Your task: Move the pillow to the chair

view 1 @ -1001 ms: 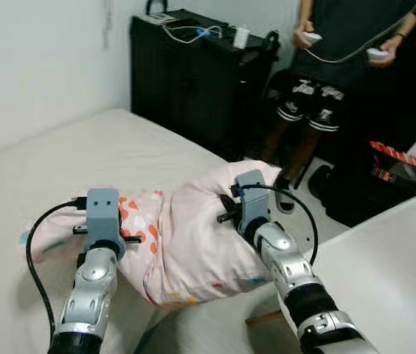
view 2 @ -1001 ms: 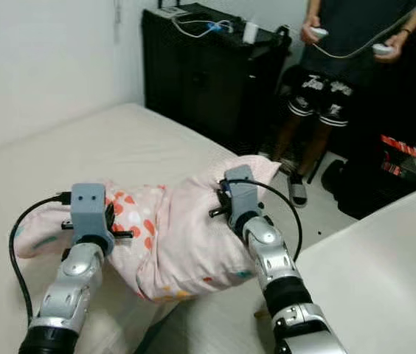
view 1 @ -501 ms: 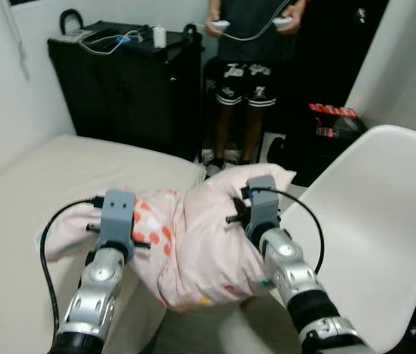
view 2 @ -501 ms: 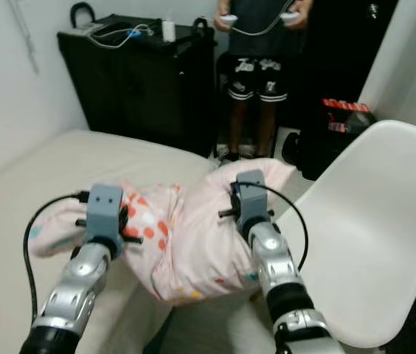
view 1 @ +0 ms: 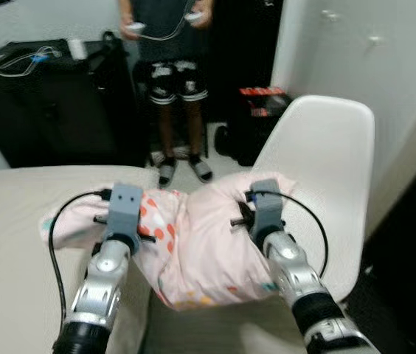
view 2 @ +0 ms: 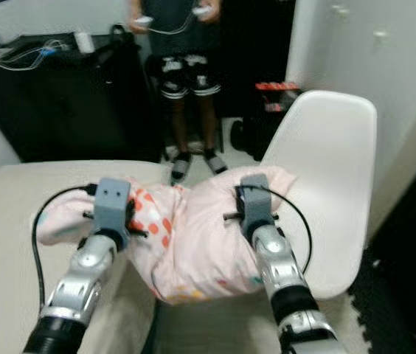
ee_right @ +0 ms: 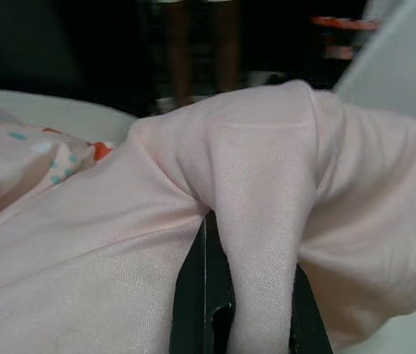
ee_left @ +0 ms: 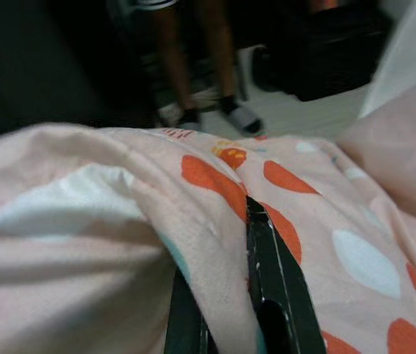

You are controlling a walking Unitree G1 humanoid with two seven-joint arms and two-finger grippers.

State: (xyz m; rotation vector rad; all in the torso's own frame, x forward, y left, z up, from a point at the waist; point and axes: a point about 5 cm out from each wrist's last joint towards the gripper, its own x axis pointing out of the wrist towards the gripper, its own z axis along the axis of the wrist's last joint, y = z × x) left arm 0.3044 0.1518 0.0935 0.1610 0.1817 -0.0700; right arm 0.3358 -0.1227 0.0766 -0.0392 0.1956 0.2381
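One pillow [view 1: 193, 243], pink with orange spots, hangs between both grippers over the bed's [view 1: 16, 243] edge, beside one white chair [view 1: 319, 169]. Left gripper [ee_left: 226, 295] and right gripper [ee_right: 230, 295] have jaws clamped on pillow folds. One person [view 1: 167, 66] stands beyond.

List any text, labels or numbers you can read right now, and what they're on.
No text can be read.
Person's black shorts: white lettering on both legs, too blurred to read.
Red-and-black item on the floor behind the white chair: pale markings on the red strip, too small to tell.
Pillow, pinched by the left gripper and right gripper: orange and pale spots, no lettering.
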